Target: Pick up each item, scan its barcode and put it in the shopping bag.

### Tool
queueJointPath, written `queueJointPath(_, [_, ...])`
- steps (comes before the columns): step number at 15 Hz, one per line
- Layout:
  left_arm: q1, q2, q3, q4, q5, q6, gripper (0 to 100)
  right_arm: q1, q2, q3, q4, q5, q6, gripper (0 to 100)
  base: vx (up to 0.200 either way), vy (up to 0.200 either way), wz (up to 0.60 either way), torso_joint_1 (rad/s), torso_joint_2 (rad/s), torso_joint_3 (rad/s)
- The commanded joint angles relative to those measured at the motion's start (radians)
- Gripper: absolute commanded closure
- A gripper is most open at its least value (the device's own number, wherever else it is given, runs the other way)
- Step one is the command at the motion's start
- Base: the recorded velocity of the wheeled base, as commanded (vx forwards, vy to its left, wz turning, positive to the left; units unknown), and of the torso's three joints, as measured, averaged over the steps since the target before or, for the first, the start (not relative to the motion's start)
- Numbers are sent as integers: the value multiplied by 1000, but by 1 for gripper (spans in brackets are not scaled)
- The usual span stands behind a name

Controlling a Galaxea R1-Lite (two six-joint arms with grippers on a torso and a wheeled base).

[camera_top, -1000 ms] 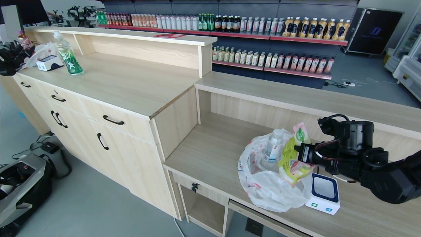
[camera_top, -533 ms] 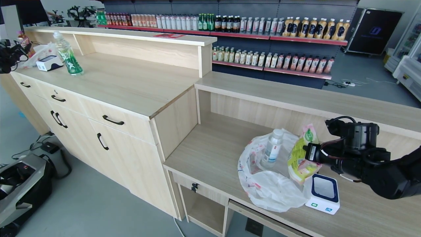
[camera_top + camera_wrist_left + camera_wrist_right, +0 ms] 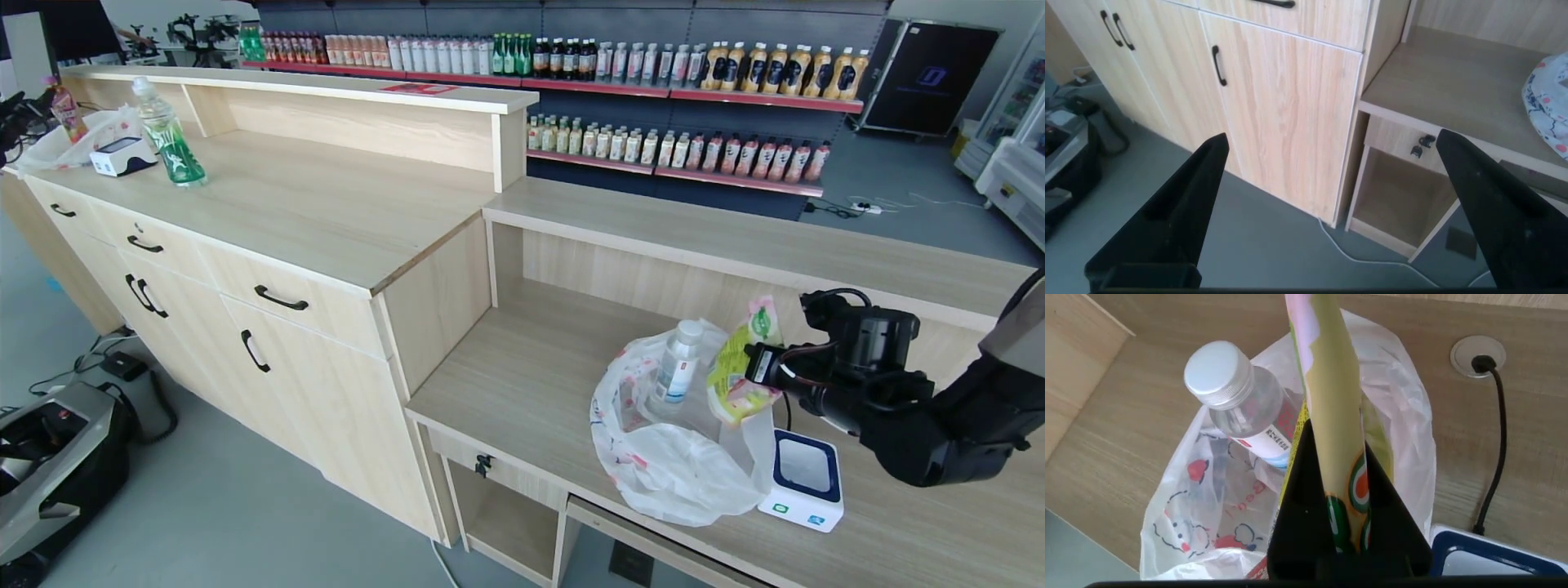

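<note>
- Since a second ago, the right end effector (image 3: 755, 365) has shifted its snack pouch (image 3: 739, 359) slightly, over the shopping bag (image 3: 661, 469).
- Its fingers pinch the glossy, crinkled green-yellow pouch.
- The bag is thin, crumpled white plastic on the pale wood-grain table (image 3: 531, 376). A clear, white-capped water bottle (image 3: 676, 367) stands inside.
- A boxy white scanner (image 3: 804, 482) sits just beside it.
- My right wrist view adds the pouch edge-on and a black cord (image 3: 1500, 433).
- The left end effector (image 3: 1331, 137) gapes wide, empty, above grey floor (image 3: 1249, 237).

The head camera looks down from afar; the right wrist camera sits close above the shopping bag (image 3: 1200, 514), which both share. The left wrist camera faces the cabinet (image 3: 1282, 106).
</note>
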Motion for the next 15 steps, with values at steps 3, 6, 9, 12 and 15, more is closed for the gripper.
queueJointPath(3, [1, 0, 0, 0, 0, 0, 0, 1, 141, -49, -71, 11, 0, 100, 0, 0, 0, 0, 0, 0])
queueJointPath(6, [1, 0, 0, 0, 0, 0, 0, 4, 172, -49, -87, 20, -2, 100, 0, 0, 0, 0, 0, 0])
queueJointPath(9, [1, 0, 0, 0, 0, 0, 0, 4, 179, -40, -87, 17, -3, 100, 0, 0, 0, 0, 0, 0])
queueJointPath(12, [1, 0, 0, 0, 2, 0, 0, 1, 184, -40, -95, 17, -6, 100, 0, 0, 0, 0, 0, 0])
queueJointPath(15, [1, 0, 0, 0, 0, 0, 0, 1, 204, -43, -100, 18, -9, 100, 0, 0, 0, 0, 0, 0])
